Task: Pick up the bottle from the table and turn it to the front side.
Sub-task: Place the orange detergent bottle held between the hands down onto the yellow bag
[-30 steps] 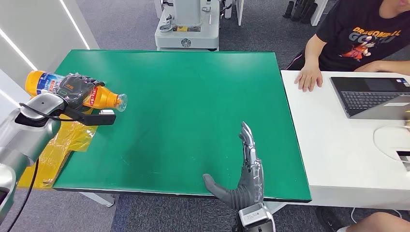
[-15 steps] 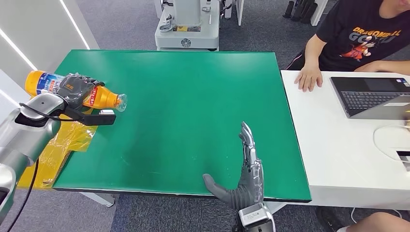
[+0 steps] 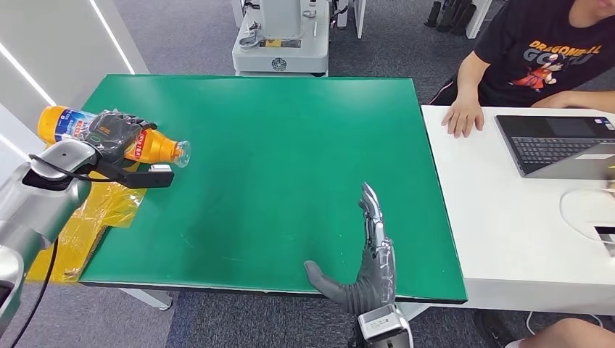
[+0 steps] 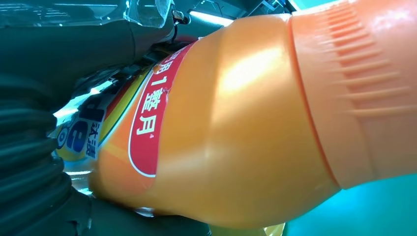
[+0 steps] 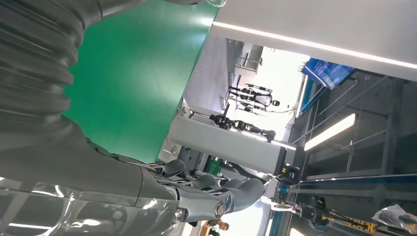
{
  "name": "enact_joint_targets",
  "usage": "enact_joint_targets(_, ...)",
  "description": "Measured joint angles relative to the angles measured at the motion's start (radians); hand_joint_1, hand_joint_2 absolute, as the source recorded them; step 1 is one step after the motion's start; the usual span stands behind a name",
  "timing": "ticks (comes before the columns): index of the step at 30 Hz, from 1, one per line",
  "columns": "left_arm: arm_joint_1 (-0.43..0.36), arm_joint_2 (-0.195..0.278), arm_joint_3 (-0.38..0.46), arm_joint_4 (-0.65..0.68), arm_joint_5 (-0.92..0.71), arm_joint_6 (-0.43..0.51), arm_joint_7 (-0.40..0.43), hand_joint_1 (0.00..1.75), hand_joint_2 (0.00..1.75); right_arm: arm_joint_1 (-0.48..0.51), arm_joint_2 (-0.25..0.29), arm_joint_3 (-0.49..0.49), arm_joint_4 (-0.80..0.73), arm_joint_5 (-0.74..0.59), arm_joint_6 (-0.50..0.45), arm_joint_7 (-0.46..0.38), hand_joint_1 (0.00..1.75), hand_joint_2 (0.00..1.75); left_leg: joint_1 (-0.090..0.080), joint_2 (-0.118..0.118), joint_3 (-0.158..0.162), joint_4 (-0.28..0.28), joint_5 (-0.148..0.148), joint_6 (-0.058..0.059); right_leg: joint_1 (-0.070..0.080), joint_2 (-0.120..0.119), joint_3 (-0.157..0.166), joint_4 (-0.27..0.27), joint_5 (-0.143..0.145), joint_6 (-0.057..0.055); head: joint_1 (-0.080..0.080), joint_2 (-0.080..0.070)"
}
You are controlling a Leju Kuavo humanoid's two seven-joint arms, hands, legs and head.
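My left hand (image 3: 112, 133) grips an orange bottle (image 3: 152, 148) around its labelled middle and holds it lying sideways above the left edge of the green table (image 3: 275, 145), neck toward the table's middle. Up close, the left wrist view shows the bottle (image 4: 236, 128) with its red and blue label, dark fingers (image 4: 74, 44) wrapped round it. My right hand (image 3: 366, 264) stands open at the table's near edge, fingers straight and thumb out to the left; its fingers (image 5: 216, 194) hold nothing.
A person in a black shirt (image 3: 544, 51) sits at the white desk (image 3: 508, 217) on the right, one hand (image 3: 463, 116) beside a laptop (image 3: 558, 141). A yellow bag (image 3: 94, 210) hangs off the table's left side. A grey machine base (image 3: 281, 43) stands beyond the far edge.
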Motion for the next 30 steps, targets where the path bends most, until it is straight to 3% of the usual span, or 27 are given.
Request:
enact_joint_targets(28,0.000,0.000,0.000,0.000,0.000,0.000,0.001,1.75,1.75,0.000,0.000,0.000,0.000,0.000,0.000,0.000,0.00,1.75,0.000,0.000,0.000,0.000,0.000,0.000,0.000,0.000,0.000,0.000,0.000,0.000,0.000,0.000)
enact_joint_targets(30,0.009,0.003,0.000,0.012,-0.004,-0.037,0.044,1.75,1.75,0.005,0.001,0.000,-0.003,-0.001,-0.001,0.001,0.00,1.75,0.000,0.000,-0.001,-0.001,0.000,0.000,0.000,0.000,0.000,0.000,0.000,0.000,0.000,0.000)
